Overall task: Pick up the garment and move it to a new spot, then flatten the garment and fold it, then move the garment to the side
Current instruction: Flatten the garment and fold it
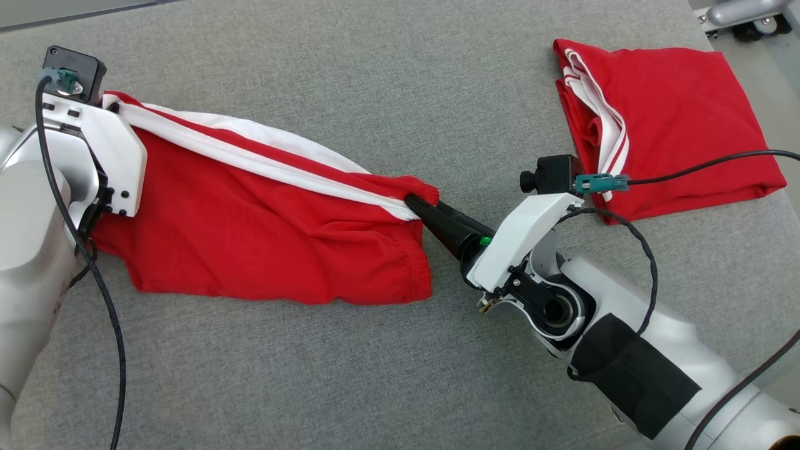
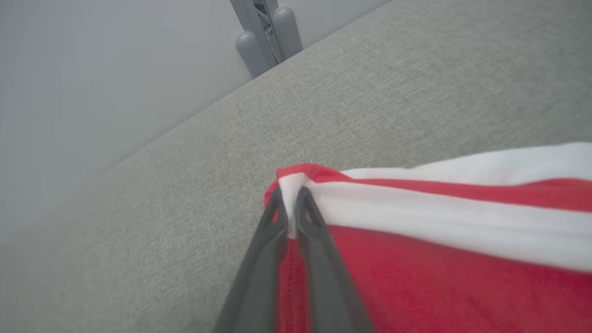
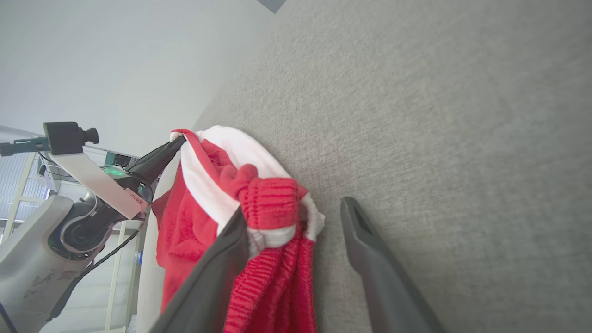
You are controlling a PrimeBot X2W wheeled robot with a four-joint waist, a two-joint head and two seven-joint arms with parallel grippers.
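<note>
"Red shorts (image 1: 262, 237) are lying stretched across the grey upholstered surface (image 1: 400, 75). Where, exactly?"

"They are spanning from the tips of the left gripper (image 2: 290, 203) to the tips of the right gripper (image 3: 296, 208). The left one is pinching the white-striped corner tight. The right one is standing wide, with the ribbed waistband (image 3: 270, 203) draping against one finger (image 3: 203, 286) and nothing clamped."

"What are we risking from here?"

"I am judging the waistband likely to snag. If the right gripper is pulling away while cloth is hooking on that finger, it is dragging the shorts into a bunch. The striped edge is also rolling over near the right fingertips, so flattening may be pressing in a crease. And the left pinch is biting only a small corner, so a hard tug may be working it free."

"How many of each thing?"

"I am counting one grey surface and two red garments: these shorts and a folded red garment (image 1: 675, 119) lying beyond the right wrist, well apart. Then two grippers, four fingers."
</note>
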